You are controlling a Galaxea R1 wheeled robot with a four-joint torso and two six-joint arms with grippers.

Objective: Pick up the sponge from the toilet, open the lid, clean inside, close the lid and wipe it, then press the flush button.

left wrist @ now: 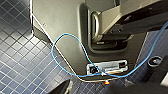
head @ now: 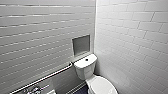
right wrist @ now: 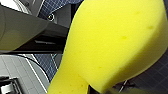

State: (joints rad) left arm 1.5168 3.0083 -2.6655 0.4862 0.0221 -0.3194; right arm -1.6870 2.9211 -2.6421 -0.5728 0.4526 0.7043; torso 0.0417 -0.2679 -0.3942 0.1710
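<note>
1. My right jaws are closed on the sponge (right wrist: 112, 45), above dark tiled floor (right wrist: 155, 72).
2. I cannot tell how my left jaws stand.
3. The toilet (head: 86, 68) stands in the corner, lid (head: 103, 86) down.

Bright, blurry pictures; glare perhaps streaks the tiled wall (head: 37, 30).
</note>
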